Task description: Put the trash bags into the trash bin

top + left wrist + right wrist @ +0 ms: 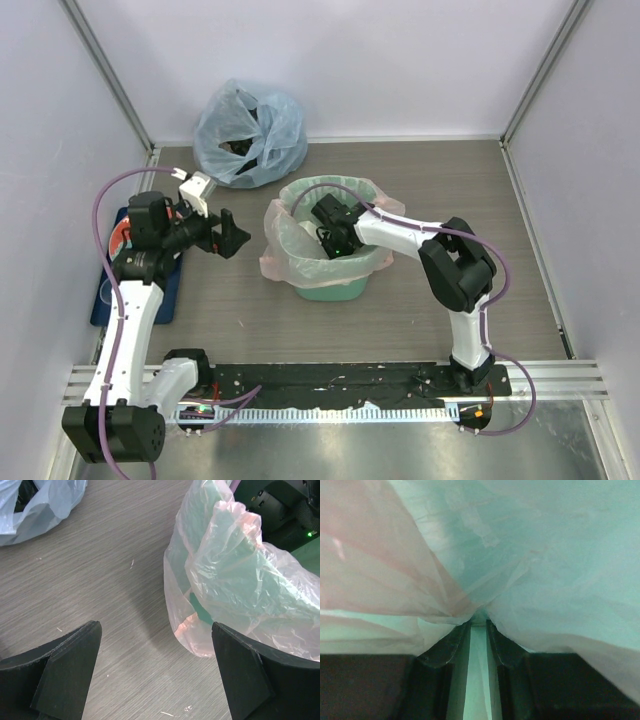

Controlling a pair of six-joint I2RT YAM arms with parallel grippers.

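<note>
The pink bag (283,240) sits in the green bin (332,291), its edge folded over the rim and hanging down the bin's left side. My right claw (478,624) is down inside the bin, fingers nearly together, pressing into the bag's film. My left claw (155,632) hangs left of the bin, spread wide, holding nothing. A blue bag (248,130) sits behind the bin.

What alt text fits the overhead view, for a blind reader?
The right tool dips into a green bin lined with a pink bag, while the left tool hovers open beside it. A blue bag sits behind.
</note>
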